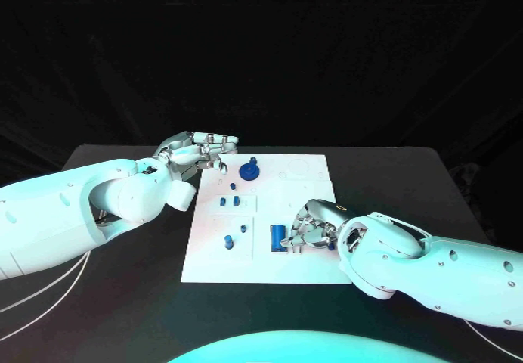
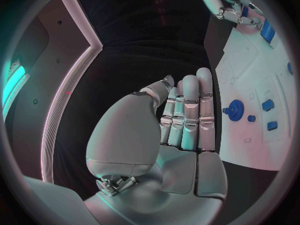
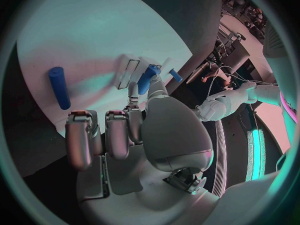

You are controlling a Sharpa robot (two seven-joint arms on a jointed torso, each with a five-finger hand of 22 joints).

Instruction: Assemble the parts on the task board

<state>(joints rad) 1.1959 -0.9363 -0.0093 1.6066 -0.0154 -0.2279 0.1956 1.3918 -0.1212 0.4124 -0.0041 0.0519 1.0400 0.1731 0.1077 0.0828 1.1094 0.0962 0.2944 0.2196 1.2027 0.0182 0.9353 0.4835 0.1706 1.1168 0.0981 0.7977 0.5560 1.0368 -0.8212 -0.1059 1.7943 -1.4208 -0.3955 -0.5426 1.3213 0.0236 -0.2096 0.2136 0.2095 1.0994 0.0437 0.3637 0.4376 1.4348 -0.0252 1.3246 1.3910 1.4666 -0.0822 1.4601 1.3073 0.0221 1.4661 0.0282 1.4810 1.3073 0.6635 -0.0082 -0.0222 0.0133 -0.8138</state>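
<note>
Black table [image 1: 131, 302] under the task board [image 1: 305, 265]; I see my right hand [image 1: 314, 227] pinching a small blue part [image 3: 147, 79], the long cylinder [image 1: 279, 237] lying near-to-far just left of it; my left hand [image 1: 199, 150] hangs open and empty.

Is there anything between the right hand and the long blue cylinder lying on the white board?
Yes, a white slotted piece. The right hand is above the task board right beside the blue cylinder, its fingertips next to it. In the right wrist view a white slotted piece is between hand and cylinder.
</note>
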